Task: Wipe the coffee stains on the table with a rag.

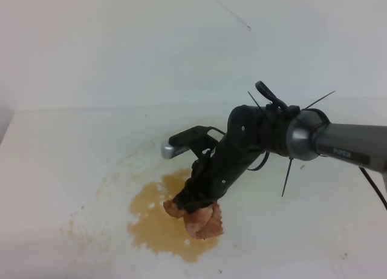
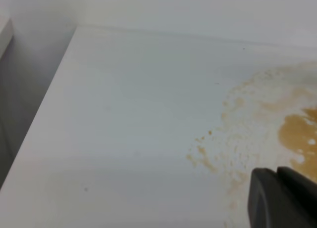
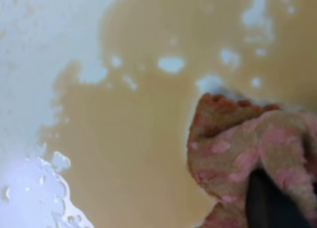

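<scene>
The rag — a small wadded lump of pinkish-brown cloth with darker folds — sits at the lower centre of the exterior high view, pressed against the right edge of the coffee stains. In the right wrist view the rag fills the lower right of the frame, its nubbly pink-and-tan surface lying on the wet tan pool, which spreads across most of that picture with small pale gaps in it near the top.

The right gripper comes down onto the rag from the upper right, and its jaws are closed on the cloth; a dark finger shows at the bottom right of the wrist view, pushed into the folds. Behind it the black wrist and grey forearm run off the right edge of the frame, with cable ties and a thin black cable around the joint.

The main blotch is tan-brown with ragged edges, in the lower middle of the exterior high view; fainter yellowish smears and specks trail from it toward the left and up toward the centre. In the left wrist view the stains lie at the right edge, with scattered specks to their left.

The table is plain white and smooth, meeting a pale wall along the back.

Of the left gripper only a dark, blurred piece shows at the lower right corner of its own view, above the table — whether its jaws are open or closed I cannot tell.
</scene>
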Tool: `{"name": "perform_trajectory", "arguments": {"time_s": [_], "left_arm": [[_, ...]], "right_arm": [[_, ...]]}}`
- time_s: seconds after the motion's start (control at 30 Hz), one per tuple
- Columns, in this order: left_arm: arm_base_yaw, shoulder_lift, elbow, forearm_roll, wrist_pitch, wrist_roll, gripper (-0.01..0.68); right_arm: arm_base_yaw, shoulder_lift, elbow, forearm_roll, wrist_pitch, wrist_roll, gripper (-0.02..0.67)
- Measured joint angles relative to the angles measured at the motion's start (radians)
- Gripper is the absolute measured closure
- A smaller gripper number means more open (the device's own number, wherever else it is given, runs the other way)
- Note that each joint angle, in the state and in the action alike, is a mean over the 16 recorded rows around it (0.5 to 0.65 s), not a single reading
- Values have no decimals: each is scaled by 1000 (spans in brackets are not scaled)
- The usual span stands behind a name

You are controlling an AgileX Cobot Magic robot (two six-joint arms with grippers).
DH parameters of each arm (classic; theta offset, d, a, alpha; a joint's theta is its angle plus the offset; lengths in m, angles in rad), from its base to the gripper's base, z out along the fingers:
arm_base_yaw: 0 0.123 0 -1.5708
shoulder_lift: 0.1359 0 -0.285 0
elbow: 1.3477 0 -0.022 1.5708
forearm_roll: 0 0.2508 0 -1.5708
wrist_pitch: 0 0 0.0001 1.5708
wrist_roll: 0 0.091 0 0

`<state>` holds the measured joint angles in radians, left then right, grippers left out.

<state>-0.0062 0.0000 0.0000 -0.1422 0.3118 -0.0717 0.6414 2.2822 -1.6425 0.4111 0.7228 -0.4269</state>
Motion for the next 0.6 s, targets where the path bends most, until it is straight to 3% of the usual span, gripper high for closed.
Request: {"name": "perform_trajectory", "arguments": {"time_s": [0.6], "left_arm": [[0, -2, 2, 0, -1, 0, 675]], "right_arm": [[64, -30, -306, -67, 242, 30, 613]]}}
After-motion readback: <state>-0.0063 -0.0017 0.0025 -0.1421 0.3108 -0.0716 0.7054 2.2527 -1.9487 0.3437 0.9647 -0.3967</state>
